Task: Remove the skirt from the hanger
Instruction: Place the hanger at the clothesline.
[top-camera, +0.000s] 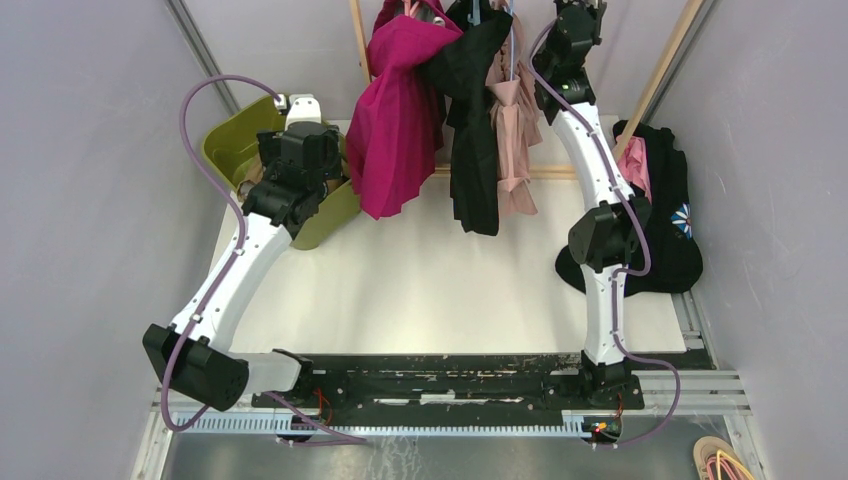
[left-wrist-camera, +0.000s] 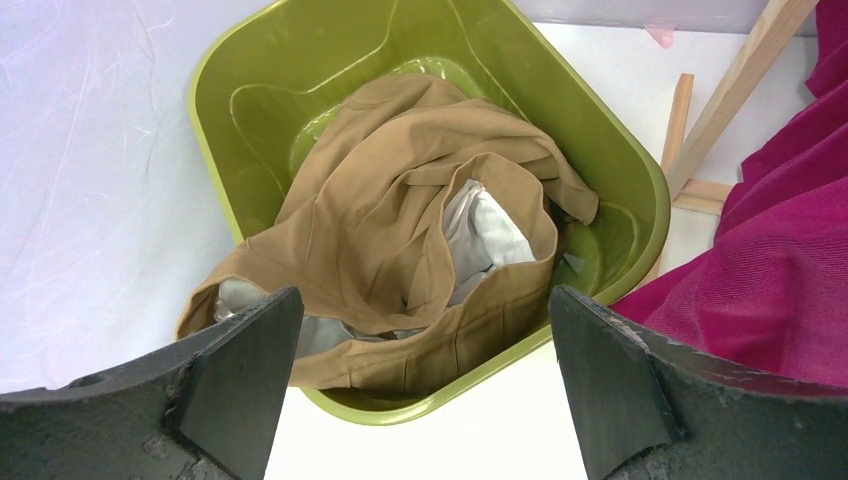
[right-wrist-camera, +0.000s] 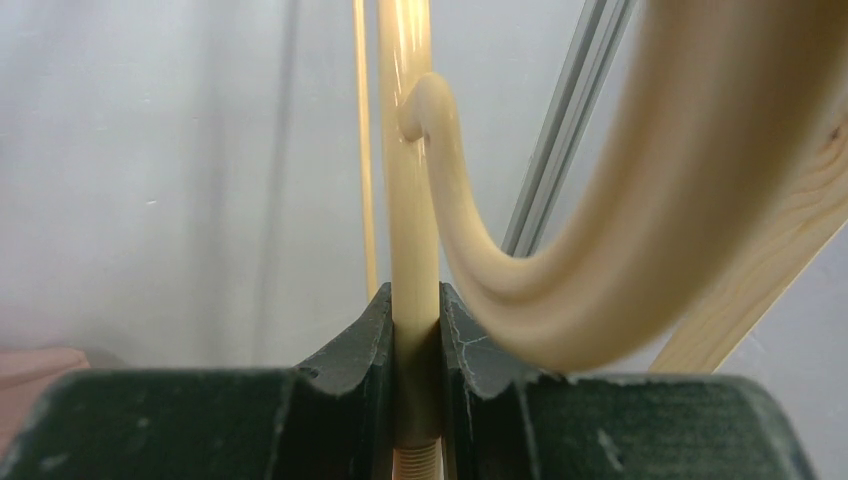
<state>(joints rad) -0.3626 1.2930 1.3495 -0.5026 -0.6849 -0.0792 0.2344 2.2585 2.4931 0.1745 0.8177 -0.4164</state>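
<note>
The right gripper (right-wrist-camera: 415, 335) is clamped narrowly on the straight stem of a cream hanger hook (right-wrist-camera: 500, 270), and the hook's curve sweeps across the upper right of the wrist view. Everything below the jaws is cut off there, so I cannot tell what, if anything, hangs from it. In the top view this gripper sits at the upper edge, partly out of frame, beside a black garment (top-camera: 475, 130) and a pale pink garment (top-camera: 515, 130).

The left gripper (left-wrist-camera: 422, 300) stands fully spread and holds nothing, with its dark fingers (left-wrist-camera: 240, 385) filling the lower corners. Between them, in the centre of the frame, the tan skirt (left-wrist-camera: 400, 230) lies crumpled in a green bin (left-wrist-camera: 250, 70), white lining showing. The skirt's near hem drapes over the bin's rim. A magenta garment (left-wrist-camera: 780, 260) crowds the right edge. From above, the left arm hides most of the bin.
</note>
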